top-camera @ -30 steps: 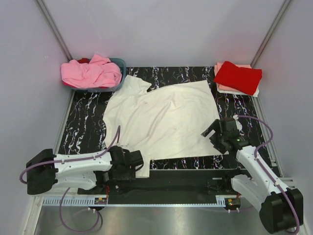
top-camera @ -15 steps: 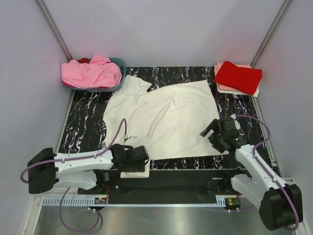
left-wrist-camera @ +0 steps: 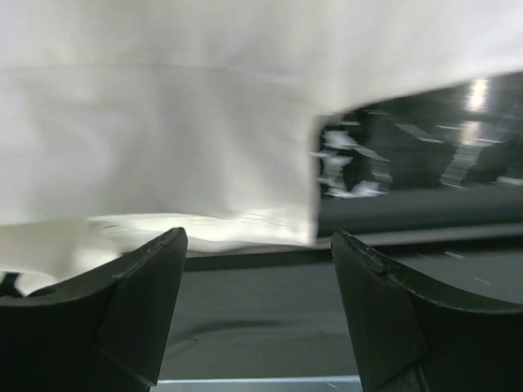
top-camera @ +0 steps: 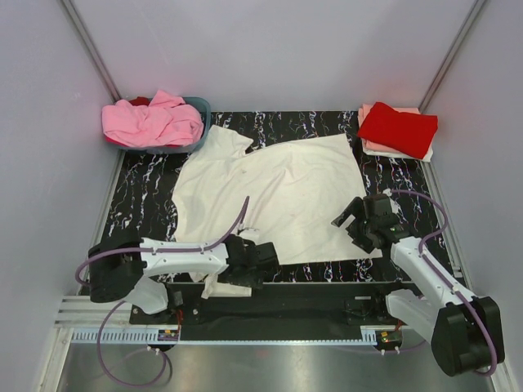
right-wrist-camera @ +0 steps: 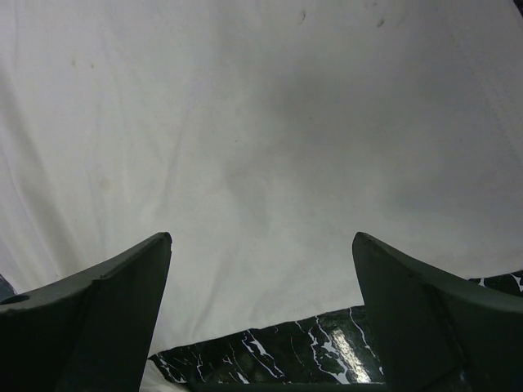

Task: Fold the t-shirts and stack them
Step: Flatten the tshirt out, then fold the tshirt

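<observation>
Top view: the cream-white t-shirt (top-camera: pixel 270 192) is seen spread flat across the middle of the black marbled table (top-camera: pixel 143 204), w/ one corner bunched up and draped over the near edge under the left arm (top-camera: pixel 180 257). The left gripper (top-camera: pixel 263 260) is moving right along the shirt's near hem, and the right gripper (top-camera: pixel 351 222) is parked at its right edge. A pink t-shirt (top-camera: pixel 151 122) is heaped in the blue-grey basket (top-camera: pixel 203 108) at far left (a bit of red can be made out behind it). At far right a folded red t-shirt (top-camera: pixel 398 128) is stacked on a pale peach t-shirt (top-camera: pixel 391 150).

Left wrist view: the left gripper (left-wrist-camera: pixel 257 273) jaws are held apart, w/ nothing caught btwn them. The shirt's hem (left-wrist-camera: pixel 163 139) is seen just ahead of the tips. The pic is pretty blurry.

Right wrist view: the right gripper (right-wrist-camera: pixel 261 282) jaws are spread wide, nothing gripped. Cream cloth (right-wrist-camera: pixel 261 122) fills the view past the tips, w/ a strip of table shown at the bottom.
</observation>
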Available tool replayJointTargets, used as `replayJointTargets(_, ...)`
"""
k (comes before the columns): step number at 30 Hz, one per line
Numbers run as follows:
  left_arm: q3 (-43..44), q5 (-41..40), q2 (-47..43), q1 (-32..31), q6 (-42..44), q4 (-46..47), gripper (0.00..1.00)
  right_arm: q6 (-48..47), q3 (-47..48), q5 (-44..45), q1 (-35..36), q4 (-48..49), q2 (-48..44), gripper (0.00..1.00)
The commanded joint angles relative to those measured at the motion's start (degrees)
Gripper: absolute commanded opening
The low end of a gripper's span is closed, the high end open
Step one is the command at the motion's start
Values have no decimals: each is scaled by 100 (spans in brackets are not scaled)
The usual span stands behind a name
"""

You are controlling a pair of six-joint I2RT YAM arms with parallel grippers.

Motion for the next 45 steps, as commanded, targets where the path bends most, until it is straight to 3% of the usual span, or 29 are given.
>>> replayJointTargets(1,523,-229,65,-99,243,-74,77,-83,-41,-151,-58,327,87,100)
replayJointTargets(9,418,166,381,-239,182,295,75,-135,-58,-249,-119,398,149,100)
replayJointTargets(13,470,395,847,-283,156,322,66,-153,-67,-302,-154,451,228,100)
replayJointTargets(19,549,554,1357,-441,-2,102,60,-179,-76,-381,-216,468,272,100)
replayJointTargets(22,619,527,1480,-450,6,59,45,-179,-32,-329,-260,399,229,100)
replayJointTargets(23,628,484,1524,-467,6,41,29,-188,3,-285,-277,242,194,100)
replayJointTargets(27,751,361,1481,-476,33,-213,3,119,380,723,-339,-865,-209,100)
replayJointTargets(28,786,299,1446,-476,24,-327,1,189,416,866,-365,-1068,-333,100)
replayJointTargets(34,787,-53,761,-354,-46,-961,1,436,232,972,-831,-1665,-1266,100)
replayJointTargets(45,366,26,-162,77,-20,-585,2,1279,65,1271,-1560,-2195,-547,97)
